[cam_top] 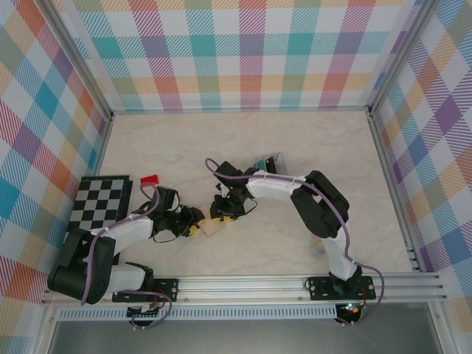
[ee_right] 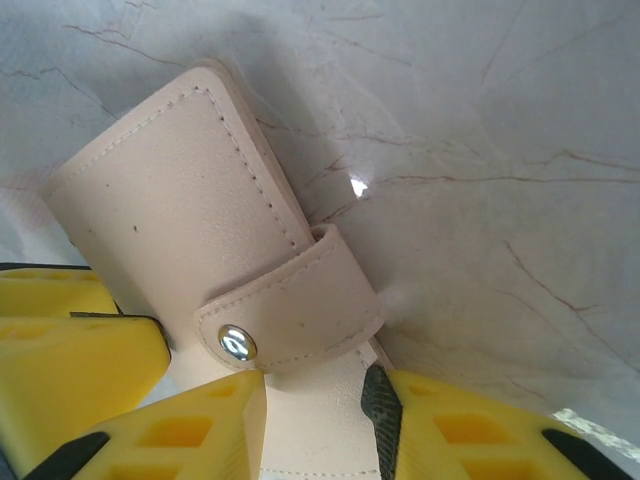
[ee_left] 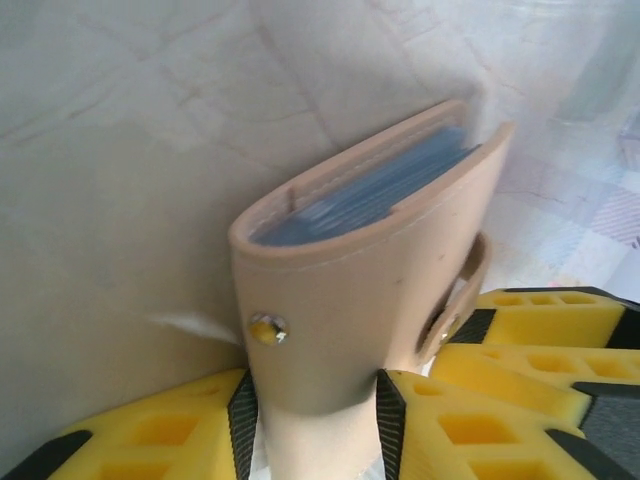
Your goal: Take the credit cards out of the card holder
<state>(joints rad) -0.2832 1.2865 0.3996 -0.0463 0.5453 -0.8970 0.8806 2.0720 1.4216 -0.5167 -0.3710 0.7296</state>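
My left tool (ee_left: pixel 315 415) and right tool (ee_right: pixel 310 425) were both clamped on the wallet (ee_left: pixel 370 280); with its strap (ee_right: pixel 300 300) snapped, I feared tugging could slip it free.

Closed tan leather card holder (ee_left: pixel 370 290)

1 card holder (cam_top: pixel 212 228), 1 red credit card (cam_top: pixel 150 179), 1 checkered board (cam_top: pixel 103 200), 1 clear box (cam_top: pixel 270 163) with teal and black contents, 2 arms, left arm (cam_top: pixel 125 231) and right arm (cam_top: pixel 322 204), 2 grippers, left gripper (ee_left: pixel 315 415) and right gripper (ee_right: pixel 315 400), 1 tabletop (cam_top: pixel 295 133)
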